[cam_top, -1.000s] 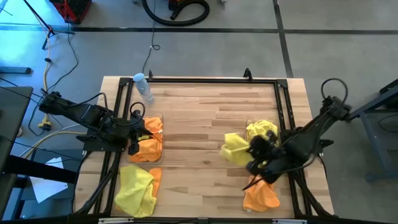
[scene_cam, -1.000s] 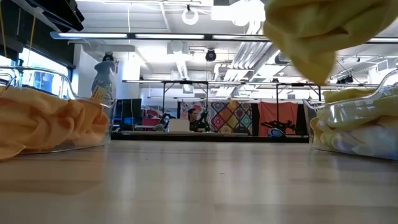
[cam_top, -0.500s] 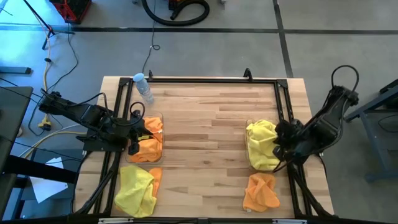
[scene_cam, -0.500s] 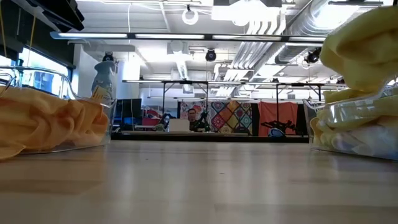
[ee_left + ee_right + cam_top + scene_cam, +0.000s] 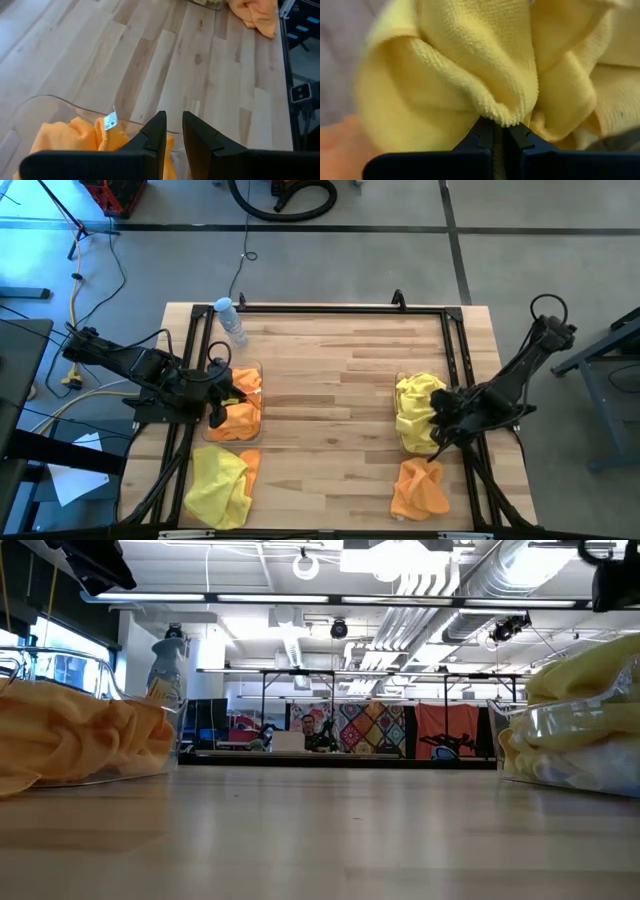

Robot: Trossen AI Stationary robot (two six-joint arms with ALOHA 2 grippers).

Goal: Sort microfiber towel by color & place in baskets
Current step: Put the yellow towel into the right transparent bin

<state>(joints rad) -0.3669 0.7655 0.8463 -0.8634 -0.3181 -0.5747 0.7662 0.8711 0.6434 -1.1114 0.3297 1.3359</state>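
While pinched by the right end effector (image 5: 499, 131), the yellow towel (image 5: 418, 412) has sunk into its basket (image 5: 402, 442).

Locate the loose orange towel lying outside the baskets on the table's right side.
In the high view, the orange towel lies at the table's front right, just below the basket of yellow towels.

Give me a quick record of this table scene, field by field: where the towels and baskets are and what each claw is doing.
left basket: holds orange towels
right basket: holds yellow towels
loose pile: yellow and orange, table's near-left
loose orange towel: near-right
left claw: over left basket, slightly apart, holding nothing
right claw: shut on yellow towel, at right basket
water bottle: far-left
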